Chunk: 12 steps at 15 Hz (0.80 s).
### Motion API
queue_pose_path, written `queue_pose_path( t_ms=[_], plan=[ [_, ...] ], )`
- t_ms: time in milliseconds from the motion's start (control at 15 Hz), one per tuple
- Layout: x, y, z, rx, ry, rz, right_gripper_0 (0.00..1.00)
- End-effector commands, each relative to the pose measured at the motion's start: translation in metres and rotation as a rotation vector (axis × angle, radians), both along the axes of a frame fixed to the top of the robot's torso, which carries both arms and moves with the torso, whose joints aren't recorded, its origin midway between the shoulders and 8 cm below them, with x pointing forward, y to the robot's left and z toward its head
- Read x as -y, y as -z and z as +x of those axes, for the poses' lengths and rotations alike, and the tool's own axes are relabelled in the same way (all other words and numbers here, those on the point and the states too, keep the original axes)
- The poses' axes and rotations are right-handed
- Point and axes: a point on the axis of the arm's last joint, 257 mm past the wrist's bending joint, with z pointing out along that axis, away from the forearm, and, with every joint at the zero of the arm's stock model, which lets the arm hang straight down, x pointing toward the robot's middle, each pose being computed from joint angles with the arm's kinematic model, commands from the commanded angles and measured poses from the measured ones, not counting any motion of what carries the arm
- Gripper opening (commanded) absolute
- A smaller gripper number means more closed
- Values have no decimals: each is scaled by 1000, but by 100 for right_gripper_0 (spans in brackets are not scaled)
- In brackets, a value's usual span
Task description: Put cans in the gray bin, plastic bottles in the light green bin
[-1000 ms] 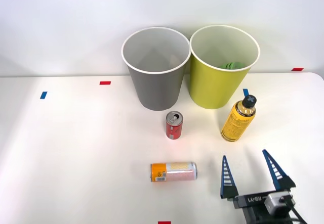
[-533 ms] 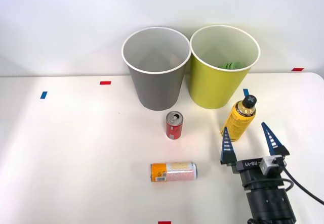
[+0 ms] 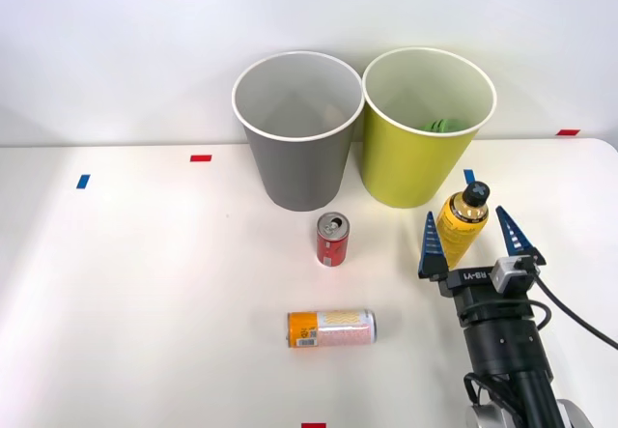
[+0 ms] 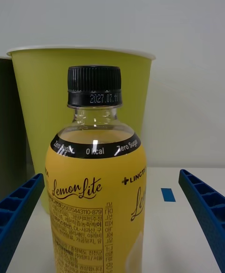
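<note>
We see the Lemon Lite bottle (image 3: 461, 225) standing upright, cap up, just before the light green bin (image 3: 421, 148). Our right gripper (image 3: 476, 241) holds its fingers (image 4: 18, 212) wide on both sides of this bottle, not touching.

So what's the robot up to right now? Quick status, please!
Right gripper open, straddling the upright plastic bottle, not clamped. Light green bin just behind it. Both cans on the table, none binned. Path unobstructed.

Bottle (image 3: 461, 223) between fingers (image 3: 431, 247), before light green bin (image 3: 421, 148).
</note>
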Motion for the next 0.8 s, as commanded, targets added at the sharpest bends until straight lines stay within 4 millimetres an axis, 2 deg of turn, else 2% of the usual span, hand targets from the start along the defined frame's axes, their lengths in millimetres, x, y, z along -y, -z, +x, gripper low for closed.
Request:
queue_pose_path(
  t_ms=[67,400,467,533,600,667,800],
  plan=[
    [1,0,11,-22,9,4,100],
    [-1,-3,16,-24,6,2,100],
    [-1,-2,15,-23,7,3,92],
    [-2,-3,16,-23,9,0,38],
    [-2,-2,16,-24,9,2,7],
    [-3,-3,16,-23,10,5,3],
    [-3,-1,15,-26,9,12,0]
  ],
)
